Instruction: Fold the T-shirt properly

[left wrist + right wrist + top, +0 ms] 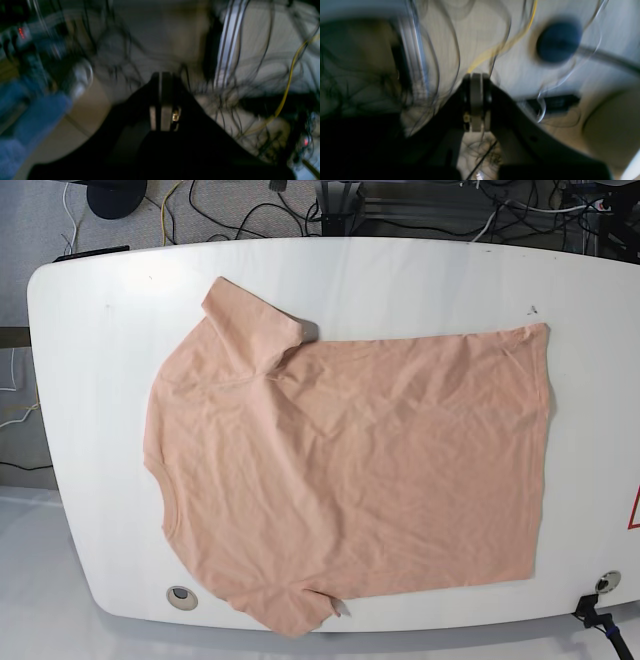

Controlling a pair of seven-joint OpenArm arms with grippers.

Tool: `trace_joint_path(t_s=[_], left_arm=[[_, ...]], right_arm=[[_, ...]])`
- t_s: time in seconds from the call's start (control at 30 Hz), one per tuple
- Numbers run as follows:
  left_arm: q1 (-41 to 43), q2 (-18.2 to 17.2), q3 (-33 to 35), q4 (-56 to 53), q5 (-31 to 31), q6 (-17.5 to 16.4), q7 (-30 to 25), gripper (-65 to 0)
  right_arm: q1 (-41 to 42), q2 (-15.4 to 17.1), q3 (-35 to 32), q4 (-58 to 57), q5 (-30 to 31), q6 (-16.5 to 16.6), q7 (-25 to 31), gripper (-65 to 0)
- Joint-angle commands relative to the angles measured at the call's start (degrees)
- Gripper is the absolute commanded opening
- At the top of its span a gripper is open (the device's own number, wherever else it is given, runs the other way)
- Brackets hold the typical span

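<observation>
Peach T-shirt (360, 470) flat, unfolded, wrinkled; neckline left, hem right, both sleeves out.

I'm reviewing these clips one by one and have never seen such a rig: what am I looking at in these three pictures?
It is a two-armed robot. The base view looks down on a white table where a peach T-shirt lies spread flat, unfolded, neckline toward that picture's left. Neither arm shows there. The two blurry pictures come from cameras on the wrists: the left pincer and the right pincer are each shut on nothing, with cables and floor behind them.
</observation>
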Motion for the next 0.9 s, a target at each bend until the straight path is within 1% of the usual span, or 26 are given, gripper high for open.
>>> trace_joint_path(t_s=[0.0, 0.23, 0.47, 0.57, 0.67, 0.77, 0.87], left_arm=[[2.5, -0.2, -0.2, 2.8, -0.4, 0.3, -2.1, -65.0], [13.2, -1.0, -0.2, 20.0, 0.2, 0.6, -1.2, -64.9], [21.8, -2.4, 0.0, 36.0, 0.6, 0.4, -0.3, -64.2], [24.8, -2.8, 0.0, 44.5, 1.3, 0.5, 0.1, -64.1], [27.0, -3.0, -0.1, 52.6, 1.8, 0.5, 0.5, -63.8], [28.5, -3.8, -0.9, 58.6, 1.9, 0.6, 0.2, -63.5], [29.2, -4.7, -2.3, 62.9, 2.2, 0.5, -0.4, -63.2]], right_arm=[[-2.0, 0.8, 0.3, 1.5, 0.5, 0.2, 1.1, -65.0], [-14.1, 2.4, 0.6, 17.1, 0.5, 0.2, 1.1, -65.0], [-23.5, 2.9, 1.7, 31.3, 0.6, 0.6, 1.2, -65.0], [-26.8, 3.2, 4.1, 37.5, 0.7, 0.4, 1.0, -65.0], [-29.4, 3.3, 8.0, 44.1, 1.0, 0.6, 1.1, -65.0], [-31.0, 3.4, 11.4, 50.3, 1.1, 0.6, 0.5, -64.8], [-31.3, 3.5, 13.5, 55.8, 0.8, 0.7, -0.6, -61.1]])
